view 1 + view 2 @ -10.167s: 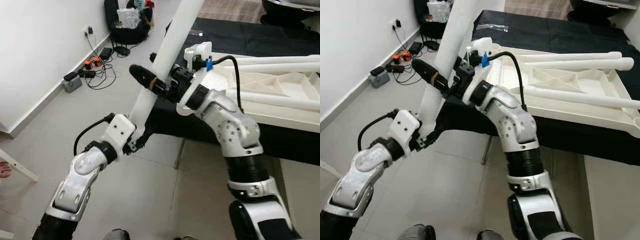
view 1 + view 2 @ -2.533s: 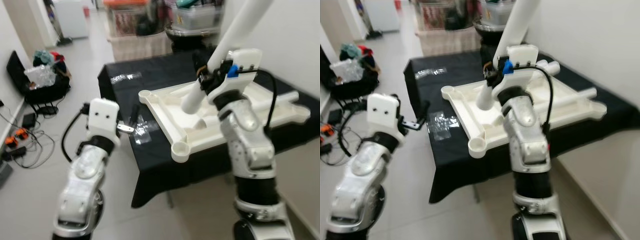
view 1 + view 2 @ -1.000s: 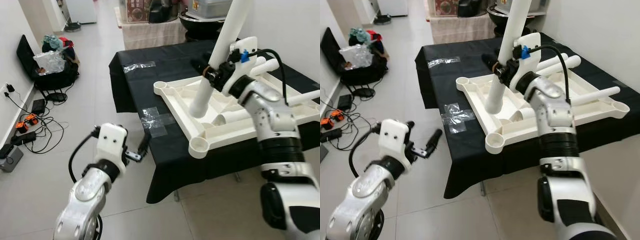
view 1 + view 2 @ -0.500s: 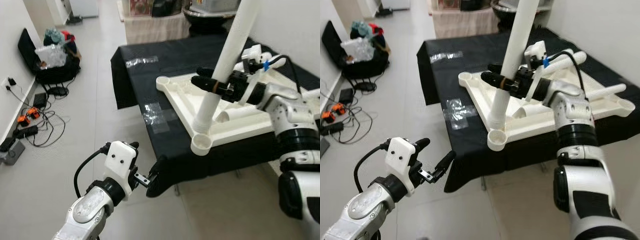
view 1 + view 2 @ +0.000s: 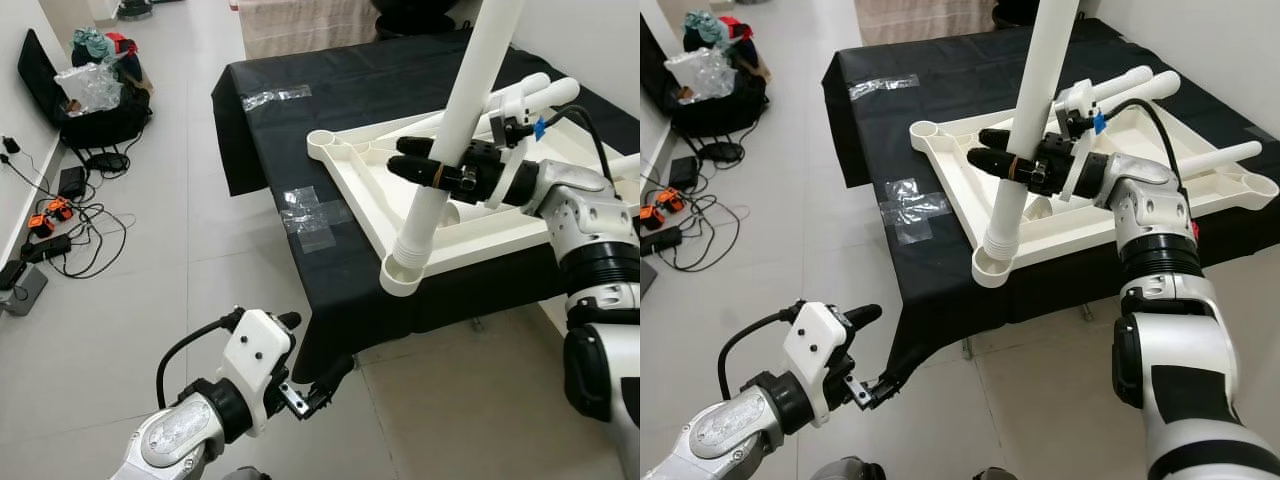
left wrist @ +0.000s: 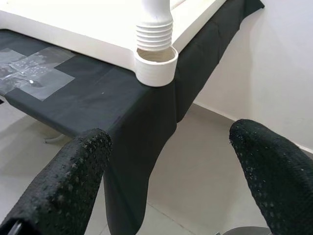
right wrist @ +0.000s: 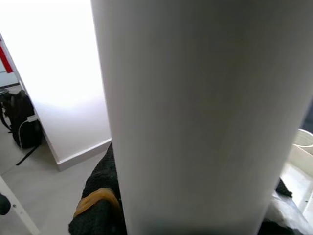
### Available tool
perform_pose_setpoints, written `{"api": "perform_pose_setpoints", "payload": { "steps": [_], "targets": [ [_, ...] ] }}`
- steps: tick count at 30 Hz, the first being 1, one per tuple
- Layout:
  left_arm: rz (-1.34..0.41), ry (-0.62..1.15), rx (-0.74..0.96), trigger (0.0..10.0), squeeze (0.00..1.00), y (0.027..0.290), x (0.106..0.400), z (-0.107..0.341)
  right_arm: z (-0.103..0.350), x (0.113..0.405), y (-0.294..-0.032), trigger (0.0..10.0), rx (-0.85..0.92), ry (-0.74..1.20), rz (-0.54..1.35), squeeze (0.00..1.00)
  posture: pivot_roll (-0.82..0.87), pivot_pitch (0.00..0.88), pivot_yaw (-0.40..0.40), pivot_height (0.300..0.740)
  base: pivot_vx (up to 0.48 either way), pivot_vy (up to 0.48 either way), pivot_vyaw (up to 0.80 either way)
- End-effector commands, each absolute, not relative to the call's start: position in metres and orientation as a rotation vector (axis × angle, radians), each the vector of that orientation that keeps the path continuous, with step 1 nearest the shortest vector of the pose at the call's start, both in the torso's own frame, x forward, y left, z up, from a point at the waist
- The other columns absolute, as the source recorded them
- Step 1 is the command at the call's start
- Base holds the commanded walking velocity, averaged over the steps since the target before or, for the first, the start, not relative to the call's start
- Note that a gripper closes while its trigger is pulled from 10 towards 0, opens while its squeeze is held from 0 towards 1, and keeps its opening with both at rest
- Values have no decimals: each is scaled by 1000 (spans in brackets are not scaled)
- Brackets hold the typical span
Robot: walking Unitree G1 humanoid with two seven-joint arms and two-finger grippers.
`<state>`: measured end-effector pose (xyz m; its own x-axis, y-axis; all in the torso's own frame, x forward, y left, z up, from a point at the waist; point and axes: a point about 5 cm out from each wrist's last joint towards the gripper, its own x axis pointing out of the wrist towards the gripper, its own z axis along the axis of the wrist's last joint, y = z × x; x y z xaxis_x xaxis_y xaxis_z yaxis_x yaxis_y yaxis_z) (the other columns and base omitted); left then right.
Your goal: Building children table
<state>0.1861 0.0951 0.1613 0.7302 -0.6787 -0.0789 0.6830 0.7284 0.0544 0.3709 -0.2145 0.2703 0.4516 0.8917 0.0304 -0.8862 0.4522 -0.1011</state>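
Observation:
A white children's table top [image 5: 505,232] lies upside down on a table draped in black cloth [image 5: 330,130]. My right gripper [image 5: 405,158] is shut on a long white table leg [image 5: 470,100] and holds it nearly upright. The leg's ribbed lower end [image 6: 154,35] hovers just above the mouth of the round corner socket [image 6: 155,66] nearest me. My left gripper [image 6: 168,166] hangs open and empty, low over the floor just in front of the cloth's edge, below that corner. Other white legs [image 5: 520,95] lie across the table top.
Clear tape patches [image 5: 310,215] stick to the cloth near the table's left edge. A black bag [image 5: 95,100] and a tangle of cables and chargers [image 5: 55,215] lie on the tiled floor by the left wall. A white wall stands to the right.
The right gripper has carried the leg from out over the floor to the near corner socket and brought its ribbed end just above it. The left arm has moved sideways.

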Motion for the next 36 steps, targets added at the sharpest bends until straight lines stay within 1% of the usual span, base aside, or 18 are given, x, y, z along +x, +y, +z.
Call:
{"api": "perform_pose_setpoints", "payload": {
  "steps": [1, 3, 15, 27, 36],
  "targets": [
    [-763, 58, 95, 10000, 0, 94, 183, 162, 279, 370, -209, 10000, -93, -132, 1141, 0, 94, 175, 3, 740, 0, 0, 0],
    [-768, 59, 96, 10000, 0, 94, 182, 161, 280, 369, -205, 10000, -95, -145, 1188, 0, 94, 175, 3, 740, 0, 0, 0],
    [-758, 51, 99, 10000, 0, 93, 183, 161, 276, 363, -201, 10000, -107, -131, 1281, 0, 87, 170, -6, 740, 0, 0, 0],
    [-745, 42, 105, 10000, 0, 93, 186, 161, 276, 359, -206, 10000, -139, -112, 1318, 0, 84, 160, -9, 740, 0, 0, 0],
    [-741, 35, 105, 10000, 0, 93, 187, 162, 274, 357, -209, 10000, -208, -86, 1319, 0, 84, 158, -9, 740, 0, 0, 0]
  ]
}}
